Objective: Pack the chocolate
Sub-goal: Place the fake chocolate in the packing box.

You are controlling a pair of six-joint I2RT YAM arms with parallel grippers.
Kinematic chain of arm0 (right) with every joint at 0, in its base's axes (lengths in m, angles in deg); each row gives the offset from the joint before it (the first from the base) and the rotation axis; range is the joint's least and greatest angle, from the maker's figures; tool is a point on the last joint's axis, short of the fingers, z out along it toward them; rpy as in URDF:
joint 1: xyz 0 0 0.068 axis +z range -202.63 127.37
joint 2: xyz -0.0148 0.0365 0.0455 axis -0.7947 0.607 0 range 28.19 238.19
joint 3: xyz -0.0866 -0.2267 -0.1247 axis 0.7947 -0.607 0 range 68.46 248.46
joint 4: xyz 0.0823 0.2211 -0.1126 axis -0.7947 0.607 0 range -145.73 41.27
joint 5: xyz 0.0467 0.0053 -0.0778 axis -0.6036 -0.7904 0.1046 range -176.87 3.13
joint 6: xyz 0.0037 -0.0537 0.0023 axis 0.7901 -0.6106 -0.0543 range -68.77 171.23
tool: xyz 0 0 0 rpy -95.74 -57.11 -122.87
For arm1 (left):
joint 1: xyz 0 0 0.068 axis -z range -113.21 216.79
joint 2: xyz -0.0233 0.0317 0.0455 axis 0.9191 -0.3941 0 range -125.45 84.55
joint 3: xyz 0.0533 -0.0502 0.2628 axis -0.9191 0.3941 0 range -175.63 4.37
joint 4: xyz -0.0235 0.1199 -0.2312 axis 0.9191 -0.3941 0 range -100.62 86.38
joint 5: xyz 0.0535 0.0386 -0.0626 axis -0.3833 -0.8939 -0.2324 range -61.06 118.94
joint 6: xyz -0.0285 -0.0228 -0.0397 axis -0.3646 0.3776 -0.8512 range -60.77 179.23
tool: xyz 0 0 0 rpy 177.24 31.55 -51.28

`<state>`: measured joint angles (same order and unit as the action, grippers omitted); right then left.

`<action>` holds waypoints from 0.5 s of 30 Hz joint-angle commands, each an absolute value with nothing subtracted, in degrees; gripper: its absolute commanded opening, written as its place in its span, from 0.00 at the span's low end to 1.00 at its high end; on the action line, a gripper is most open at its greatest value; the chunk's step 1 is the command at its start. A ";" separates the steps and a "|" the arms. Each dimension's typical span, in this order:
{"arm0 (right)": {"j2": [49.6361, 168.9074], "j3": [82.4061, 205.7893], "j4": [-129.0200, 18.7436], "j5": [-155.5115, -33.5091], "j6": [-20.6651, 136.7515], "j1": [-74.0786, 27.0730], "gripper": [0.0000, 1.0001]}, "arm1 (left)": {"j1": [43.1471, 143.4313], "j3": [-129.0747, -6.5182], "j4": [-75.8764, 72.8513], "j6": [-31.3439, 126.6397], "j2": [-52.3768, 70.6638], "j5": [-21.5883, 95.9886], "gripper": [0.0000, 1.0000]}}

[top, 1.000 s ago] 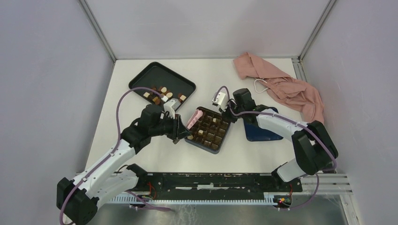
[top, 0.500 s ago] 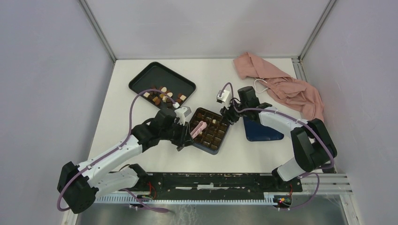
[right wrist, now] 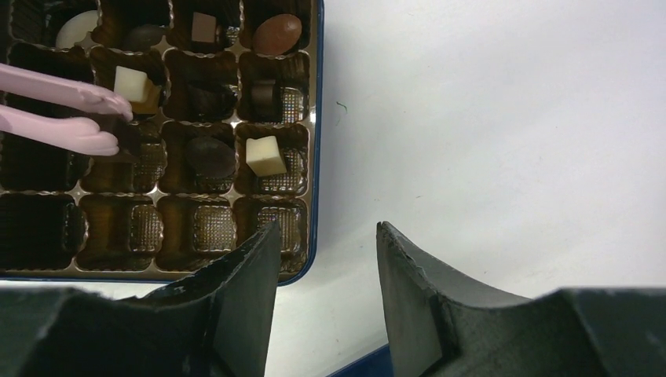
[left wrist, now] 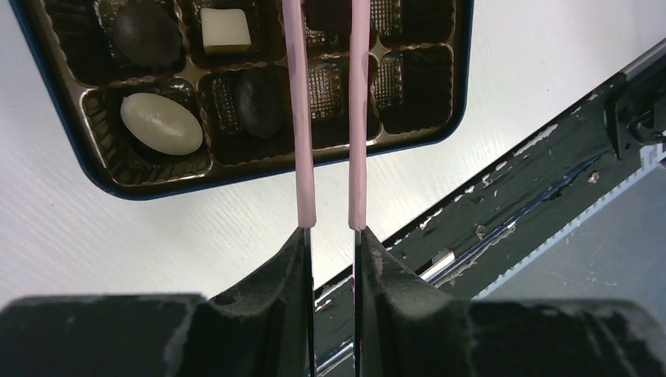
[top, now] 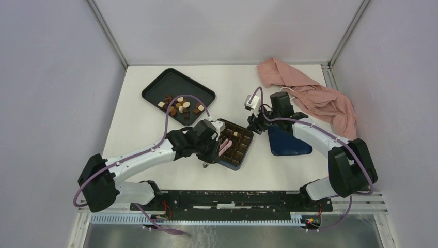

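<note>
Seen from above, the left pincer (top: pixel 216 149) is clamped on pink tongs (top: pixel 225 146), which reach ahead of it over the dark blue box (top: pixel 244 153). Loose chocolate pieces (top: pixel 180 107) lie on a black tray (top: pixel 155 83) off to its left, close together. The right pincer (top: pixel 255 124) hovers just off the box's far right corner, with a dark blue lid (top: pixel 289 143) on its near side and a pink cloth (top: pixel 315 98) beyond it.

From the left wrist, the fingers (left wrist: pixel 294 267) squeeze the two tong arms from outside. The arms run straight ahead over the box with a narrow gap between them. Ahead and to the left of this pincer, a white oval piece (left wrist: pixel 161 124) sits in a cell of the nearest row, and a dark oval piece (left wrist: pixel 259 102) sits in the next cell.

From the right wrist, that pincer's jaws stand apart with nothing between them, over bare table. The box lies ahead and to its left, the nearest row of cells empty. A white square piece (right wrist: pixel 265 155) sits just ahead of the left finger, and a brown oval piece (right wrist: pixel 277 34) sits farther ahead. The tong tips at far left lie close together by something dark. Whether they grip it cannot be told.
</note>
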<state>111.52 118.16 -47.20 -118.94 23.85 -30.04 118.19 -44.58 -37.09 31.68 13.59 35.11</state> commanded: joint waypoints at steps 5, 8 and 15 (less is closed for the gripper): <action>110.15 120.49 -47.08 -121.07 22.54 -30.31 0.54 | 120.55 -49.06 -38.48 29.43 10.19 31.28 0.22; 110.47 120.58 -46.84 -121.27 22.33 -30.32 0.55 | 120.51 -49.43 -38.92 29.49 9.49 30.90 0.30; 112.21 120.98 -45.62 -123.43 21.02 -30.31 0.58 | 120.60 -50.37 -39.24 29.37 10.60 29.56 0.42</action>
<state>111.54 118.20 -46.06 -120.98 22.43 -30.15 120.28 -47.16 -39.84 31.15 9.15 31.42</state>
